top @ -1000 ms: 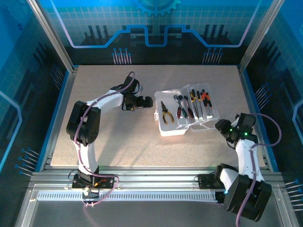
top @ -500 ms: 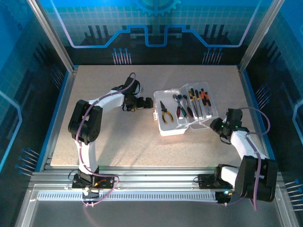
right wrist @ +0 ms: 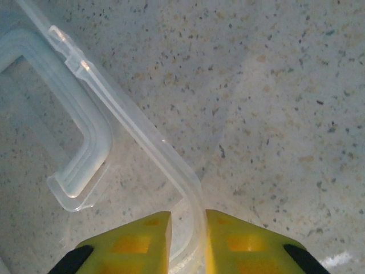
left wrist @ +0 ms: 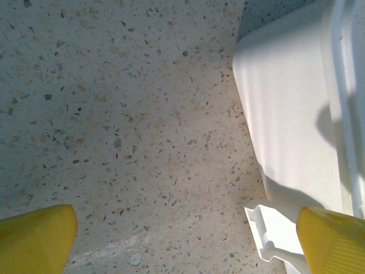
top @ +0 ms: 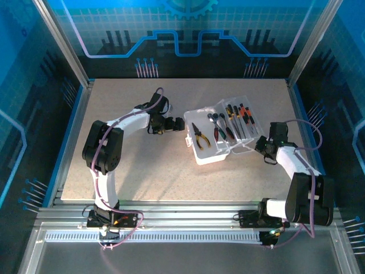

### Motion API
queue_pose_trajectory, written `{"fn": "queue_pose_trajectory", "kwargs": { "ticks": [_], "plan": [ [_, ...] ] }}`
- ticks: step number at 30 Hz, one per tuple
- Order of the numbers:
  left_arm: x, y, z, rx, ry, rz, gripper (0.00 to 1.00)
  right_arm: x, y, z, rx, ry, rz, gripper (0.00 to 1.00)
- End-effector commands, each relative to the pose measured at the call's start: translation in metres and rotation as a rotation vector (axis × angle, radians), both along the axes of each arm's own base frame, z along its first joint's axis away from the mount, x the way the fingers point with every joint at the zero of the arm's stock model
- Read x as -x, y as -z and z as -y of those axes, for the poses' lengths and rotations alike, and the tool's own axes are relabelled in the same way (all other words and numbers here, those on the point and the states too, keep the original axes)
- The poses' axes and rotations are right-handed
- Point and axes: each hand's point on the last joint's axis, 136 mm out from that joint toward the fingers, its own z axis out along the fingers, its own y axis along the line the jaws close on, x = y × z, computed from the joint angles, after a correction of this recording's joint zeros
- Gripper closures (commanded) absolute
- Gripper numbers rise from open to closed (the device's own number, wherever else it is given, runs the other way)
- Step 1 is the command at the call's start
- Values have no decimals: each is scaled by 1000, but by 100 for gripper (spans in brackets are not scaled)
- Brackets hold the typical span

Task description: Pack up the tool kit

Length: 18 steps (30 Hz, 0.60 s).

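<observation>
Lid closure: right end effector [right wrist: 187,234] pinches the clear lid rim [right wrist: 137,123] of the tool kit case [top: 211,157], mid-counter [top: 142,165]; left end effector [left wrist: 185,234], spread beside the case, should brace it as the lid swings over.

Table [top: 142,171]: held the case, right of its middle.
Case [top: 210,157]: lay open between the two grippers.
Pliers [top: 199,137]: lay in the case's left part.
Screwdrivers [top: 231,127]: lay side by side, right of the pliers, with other tools between.
Lid [top: 255,132]: stood on the case's right side, tilted up.
Handle [right wrist: 85,148]: sat left of the lid's edge.
Left gripper [top: 181,123]: was just left of the case, fingers wide apart.
Right gripper [top: 261,146]: was right of the case, with the lid's edge pinched between its fingers.
</observation>
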Motion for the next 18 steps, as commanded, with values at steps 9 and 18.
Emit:
{"fn": "queue_pose_trajectory", "kwargs": {
  "ticks": [9,18],
  "plan": [
    [1,7,6,28,16,-18,1,-7,-10,-15,91,-92,-18,100],
    [0,28,8,33,17,-58,1,2,-82,-22,318,-164,96,100]
  ]
}}
